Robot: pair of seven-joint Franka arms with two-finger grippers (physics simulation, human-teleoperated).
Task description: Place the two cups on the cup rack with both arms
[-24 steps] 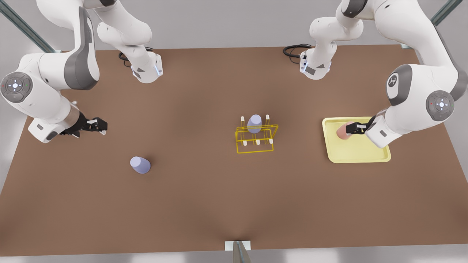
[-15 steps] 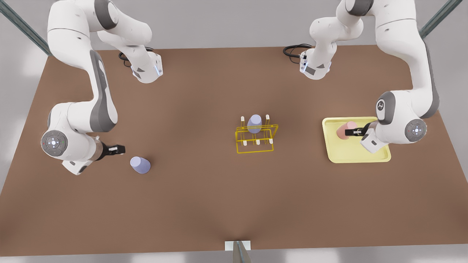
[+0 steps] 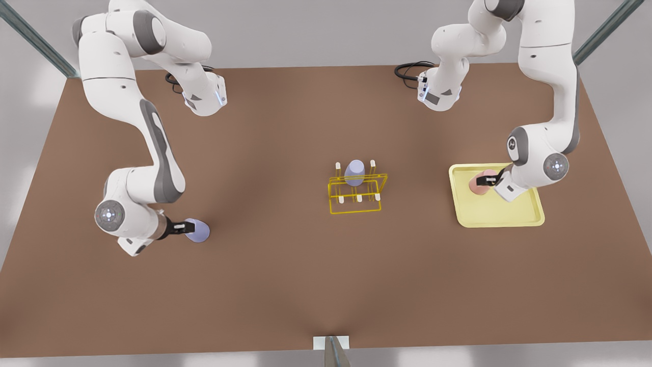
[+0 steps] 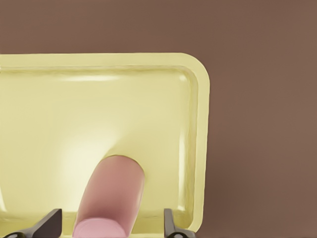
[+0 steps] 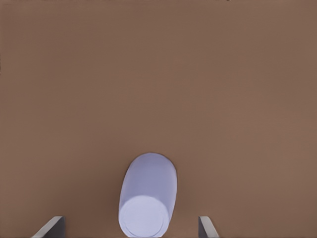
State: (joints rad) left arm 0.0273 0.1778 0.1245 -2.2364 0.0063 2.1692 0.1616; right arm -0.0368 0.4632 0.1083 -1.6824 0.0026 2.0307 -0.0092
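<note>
A pale lavender cup (image 3: 197, 230) (image 5: 148, 196) stands upside down on the brown table at the front view's left. My right gripper (image 3: 186, 225) (image 5: 130, 225) is open, with a finger on each side of the cup and a gap to it. A salmon-pink cup (image 3: 478, 183) (image 4: 111, 196) stands on the flat pale-yellow tray (image 3: 499, 214) (image 4: 198, 124) at the front view's right. My left gripper (image 3: 489, 179) (image 4: 110, 220) is open around it, fingers apart from its sides. The yellow wire cup rack (image 3: 356, 198) sits mid-table with another lavender cup (image 3: 354, 172) on a back peg.
Both arm bases (image 3: 204, 99) (image 3: 438, 94) stand at the table's far edge with black cables beside them. White-tipped pegs (image 3: 359, 198) stick up from the rack. Bare brown tabletop (image 3: 285, 265) lies between each cup and the rack.
The right gripper has swung down toward the near side and now straddles the lavender cup. The left arm has drawn in, and its gripper stays at the pink cup.
</note>
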